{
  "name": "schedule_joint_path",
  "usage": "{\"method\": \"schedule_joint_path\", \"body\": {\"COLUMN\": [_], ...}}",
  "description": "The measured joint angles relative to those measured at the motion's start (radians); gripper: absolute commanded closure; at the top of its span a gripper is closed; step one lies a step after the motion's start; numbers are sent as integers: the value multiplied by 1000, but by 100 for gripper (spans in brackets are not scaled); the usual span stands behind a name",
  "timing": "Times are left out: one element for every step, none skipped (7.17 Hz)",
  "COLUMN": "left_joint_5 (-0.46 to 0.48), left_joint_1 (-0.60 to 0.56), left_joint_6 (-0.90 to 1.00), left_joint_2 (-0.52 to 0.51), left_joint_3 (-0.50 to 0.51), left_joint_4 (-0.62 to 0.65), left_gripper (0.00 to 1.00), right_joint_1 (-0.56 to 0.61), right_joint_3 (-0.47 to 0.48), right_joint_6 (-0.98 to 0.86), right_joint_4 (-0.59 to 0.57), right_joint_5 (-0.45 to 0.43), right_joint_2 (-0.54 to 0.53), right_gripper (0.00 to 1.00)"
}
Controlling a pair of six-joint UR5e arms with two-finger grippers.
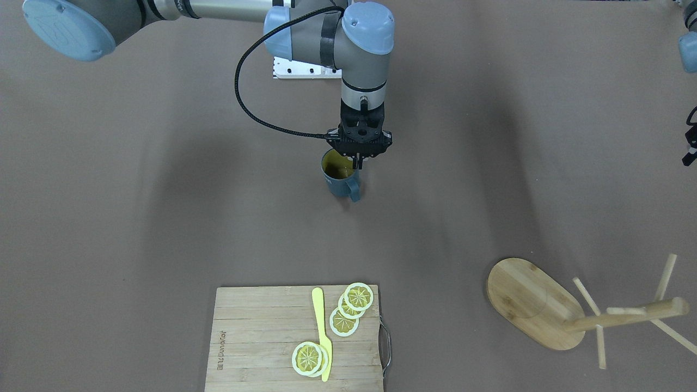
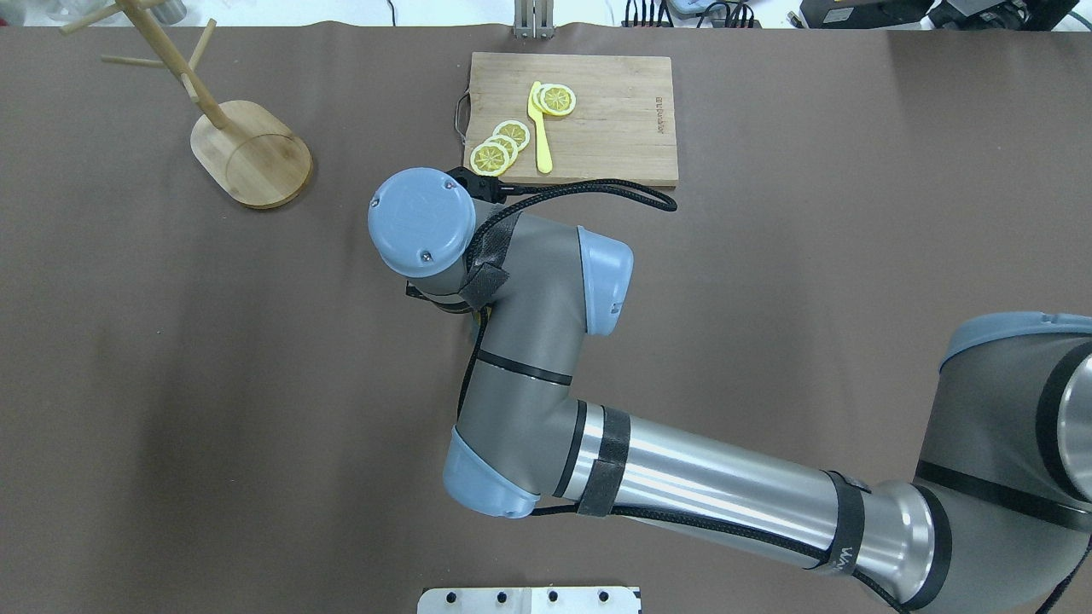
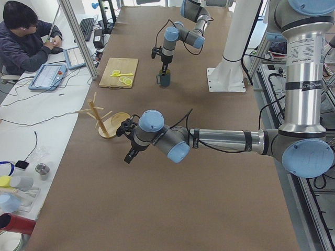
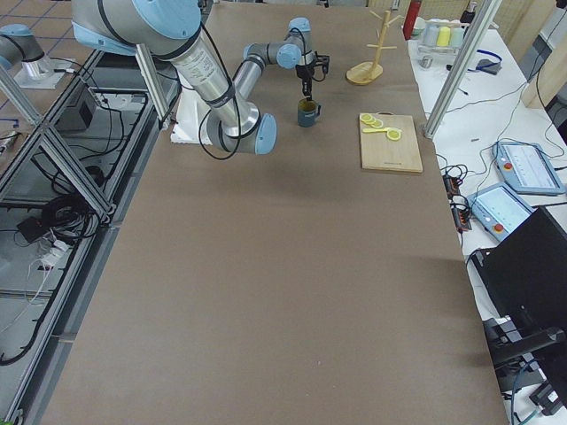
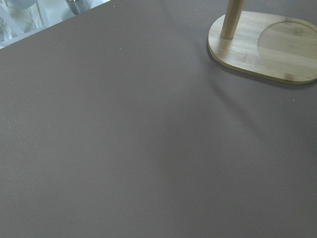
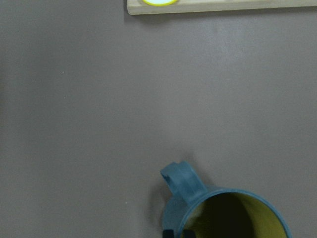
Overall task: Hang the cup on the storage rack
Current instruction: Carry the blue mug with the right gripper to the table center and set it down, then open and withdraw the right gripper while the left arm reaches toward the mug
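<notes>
The dark slate-blue cup (image 1: 338, 182) stands upright on the brown table, its handle toward the cutting board. My right gripper (image 1: 358, 162) points straight down at the rim by the handle. In the right wrist view its fingertips (image 6: 168, 233) straddle the wall of the cup (image 6: 198, 198), shut on it. The overhead view hides the cup under the right arm. The bamboo storage rack (image 1: 531, 310) stands far to the robot's left with bare pegs. My left gripper (image 3: 130, 154) hovers near the storage rack (image 3: 104, 117); it is wide open.
A wooden cutting board (image 1: 261, 337) with lemon slices (image 1: 348, 310) and a yellow knife (image 1: 321, 332) lies at the far edge beyond the cup. A person (image 3: 23, 42) sits at a side desk. Bottles and tins (image 3: 15, 183) crowd the side desk's left end.
</notes>
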Motion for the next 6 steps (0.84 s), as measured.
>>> {"method": "schedule_joint_path", "body": {"left_joint_5": [0,0,0,-2,-6,-6], "left_joint_1": [0,0,0,1,13,58], "left_joint_6": [0,0,0,-9,-33,-62], "left_joint_2": [0,0,-2,-6,-12,-17], "left_joint_3": [1,-1,-6,-11,-13,-15], "left_joint_4": [0,0,-1,-13,-67,-154], "left_gripper": [1,1,1,1,1,1], "right_joint_1": [4,19,53,101,165,234], "right_joint_3": [3,19,55,114,186,233], "right_joint_6": [-7,-23,-56,-114,-203,-310], "right_joint_4": [1,-3,-6,-7,-5,0], "right_joint_5": [-5,-3,12,40,76,114], "right_joint_2": [0,-6,-33,-92,-178,-255], "right_gripper": [0,0,0,0,0,0]}}
